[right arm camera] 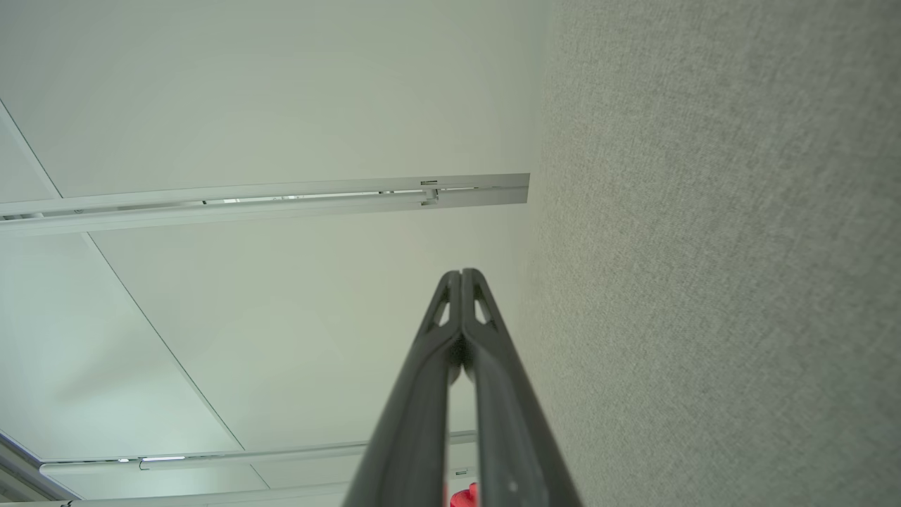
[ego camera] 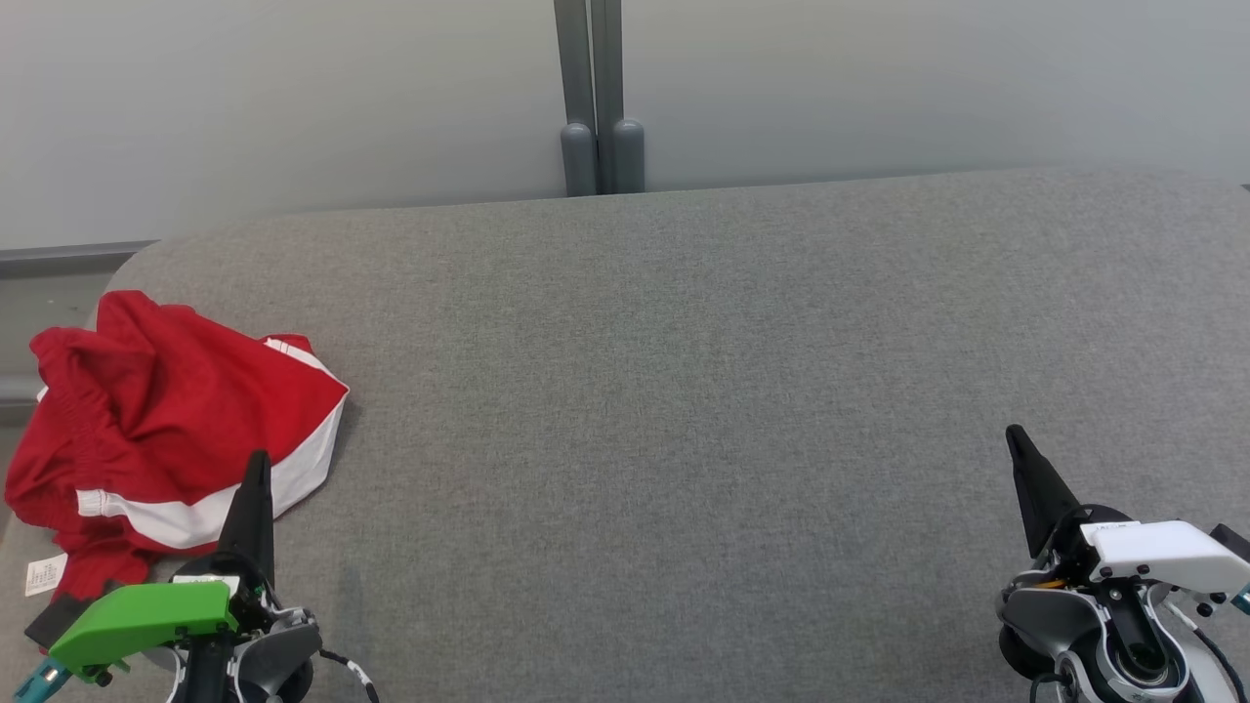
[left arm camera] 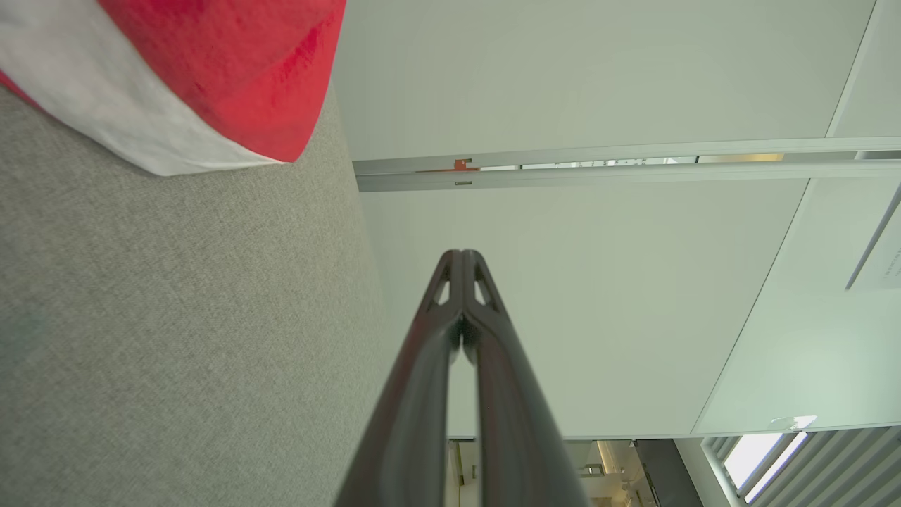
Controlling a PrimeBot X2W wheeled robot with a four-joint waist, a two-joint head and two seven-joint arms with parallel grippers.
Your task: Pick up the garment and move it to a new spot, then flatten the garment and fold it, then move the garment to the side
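Left gripper [ego camera: 257, 471] sits at the lower left of the head view, its two dark fingers pressed together and holding nothing. The left wrist view shows the same: both tips meet, with no cloth between them.

The garment [ego camera: 166, 410], red with a white band [ego camera: 293, 469], lies crumpled at the far left end of the grey surface [ego camera: 684, 391]. It is just ahead of this gripper and a little to its left. In the head view the finger crosses the white band, but I cannot tell whether it touches the cloth. In the left wrist view the garment [left arm camera: 211, 77] stays off to one side of the fingers. The heap has no clear long axis, only the band running diagonally.

The right gripper [ego camera: 1018, 444] is also closed and empty, well apart from the garment, at the other end of the surface.

I judge that the left arm is the one to take the garment: the fingers must first open, then reach forward and left.
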